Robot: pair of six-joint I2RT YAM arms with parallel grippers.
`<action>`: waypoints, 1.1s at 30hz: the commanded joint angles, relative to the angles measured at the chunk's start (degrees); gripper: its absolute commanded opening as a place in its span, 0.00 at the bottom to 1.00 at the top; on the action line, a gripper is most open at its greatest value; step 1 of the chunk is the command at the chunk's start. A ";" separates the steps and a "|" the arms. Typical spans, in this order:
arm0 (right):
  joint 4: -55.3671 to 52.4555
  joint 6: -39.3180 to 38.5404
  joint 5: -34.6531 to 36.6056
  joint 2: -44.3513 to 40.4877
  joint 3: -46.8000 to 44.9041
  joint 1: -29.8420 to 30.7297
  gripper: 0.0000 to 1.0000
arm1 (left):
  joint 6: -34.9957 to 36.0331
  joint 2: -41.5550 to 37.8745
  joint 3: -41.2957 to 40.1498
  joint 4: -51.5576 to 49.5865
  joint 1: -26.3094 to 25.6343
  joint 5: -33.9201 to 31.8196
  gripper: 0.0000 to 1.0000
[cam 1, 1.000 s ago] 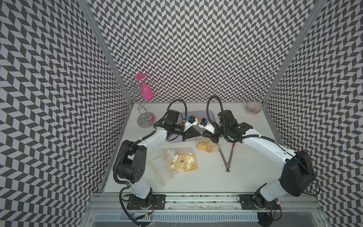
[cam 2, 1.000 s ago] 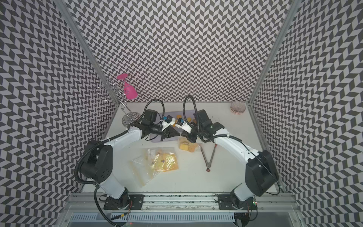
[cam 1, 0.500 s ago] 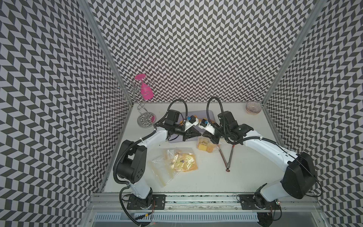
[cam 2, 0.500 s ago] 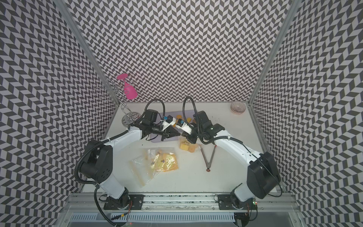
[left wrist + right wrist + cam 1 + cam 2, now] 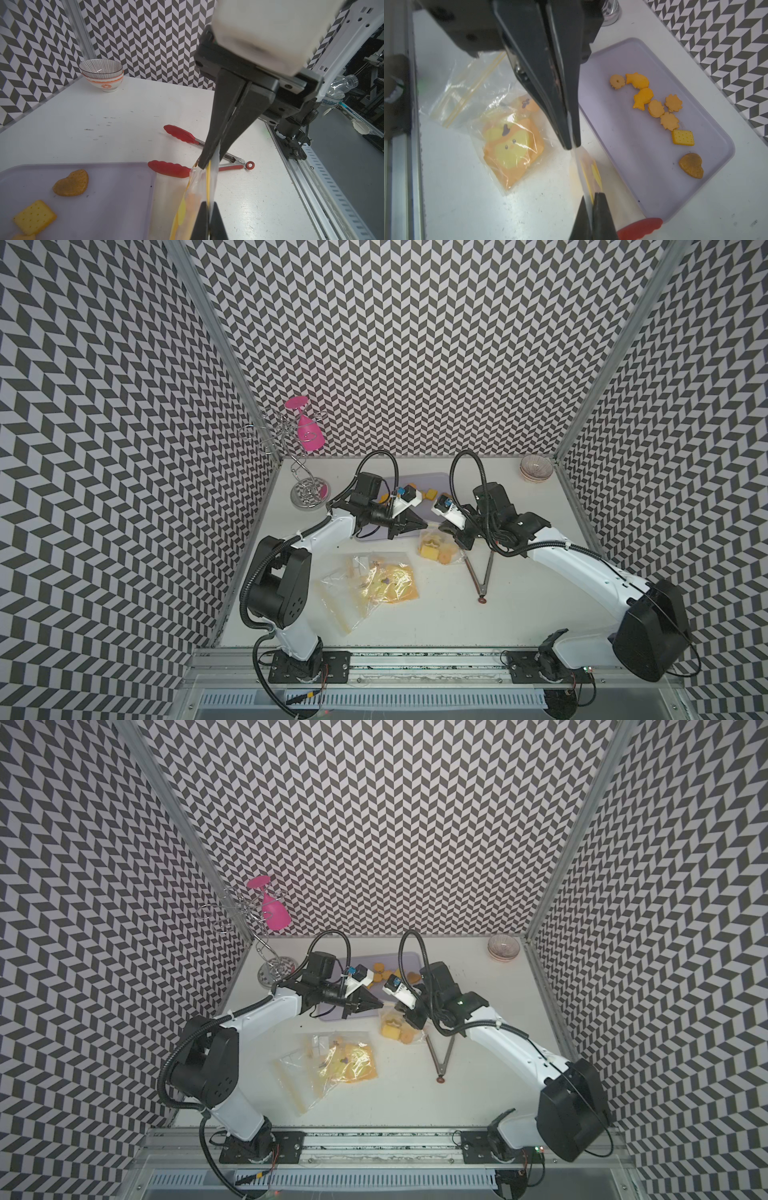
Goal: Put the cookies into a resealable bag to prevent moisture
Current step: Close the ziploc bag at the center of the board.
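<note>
Cookies (image 5: 643,99): most lie loose in a row on lilac tray (image 5: 695,79) at table rear-centre. They are scalloped rounds, two fish, one rect. cracker and a browner heart (image 5: 691,165) at row's end. At least two more, a yellow square and a round, sit inside small clear bag (image 5: 434,549), just off tray's front-right corner.

L gripper (image 5: 423,525): jaws pressed together, pinching bag's top edge. R gripper (image 5: 444,528): likewise, pinching same edge a few cm further right. Yellow zip strip runs taut betw. the two tips and the bag hangs below. Cannot tell whether its bottom touches table.

Red-tipped tongs (image 5: 179,134) lie spread on table beside bag, under R arm. Spare printed bags (image 5: 508,145) lie flat nr front, apart. Stacked bowls (image 5: 101,74) sit in rear-right corner.
</note>
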 commanded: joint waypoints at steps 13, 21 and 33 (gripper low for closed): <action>-0.53 1.11 7.61 -6.27 -5.24 -2.27 0.05 | 1.54 -0.11 0.82 -0.93 0.95 0.71 0.00; -4.08 2.03 10.71 -9.07 -6.60 -3.00 0.00 | 1.33 -0.18 0.45 -0.38 1.04 0.31 0.00; -6.16 4.02 15.68 -12.45 -9.26 -3.57 0.24 | 1.43 -0.38 0.14 -0.12 1.47 0.24 0.00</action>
